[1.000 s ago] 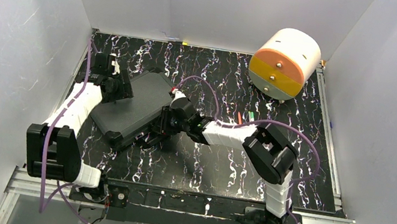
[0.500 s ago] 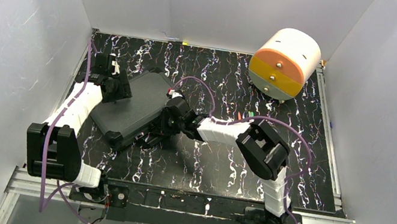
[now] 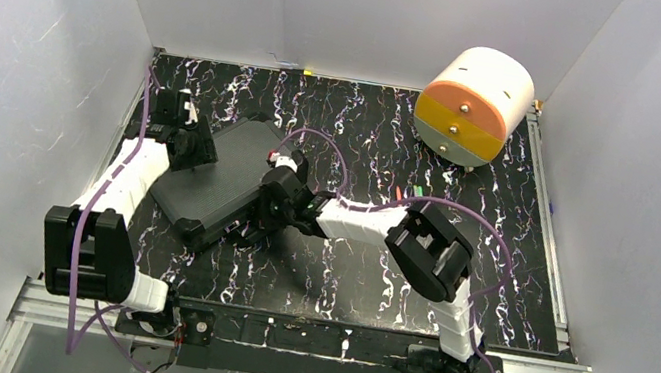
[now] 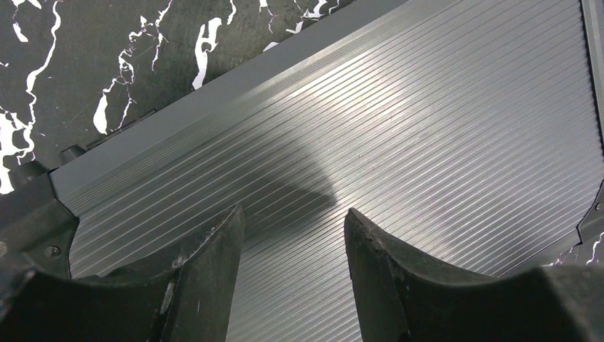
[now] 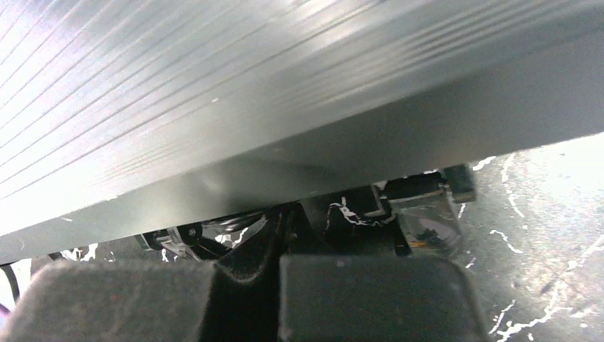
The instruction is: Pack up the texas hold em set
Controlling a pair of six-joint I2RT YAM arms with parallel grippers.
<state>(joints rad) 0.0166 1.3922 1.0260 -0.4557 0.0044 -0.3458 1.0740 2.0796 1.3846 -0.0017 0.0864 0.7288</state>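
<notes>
The case (image 4: 399,121) lid is finely ribbed and dark grey, with a satin, metal-like sheen that catches the light. The bench (image 3: 372,275) is a smooth, slightly glossy black, veined white like marble. The left tool (image 4: 293,221) is matt black plastic, scuffed at its edges, and the cylinder (image 3: 474,104) at 1 o'clock looks like smooth plastic.

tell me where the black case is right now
In the top view the black case lies left of centre, between the left gripper and the right gripper.
</notes>
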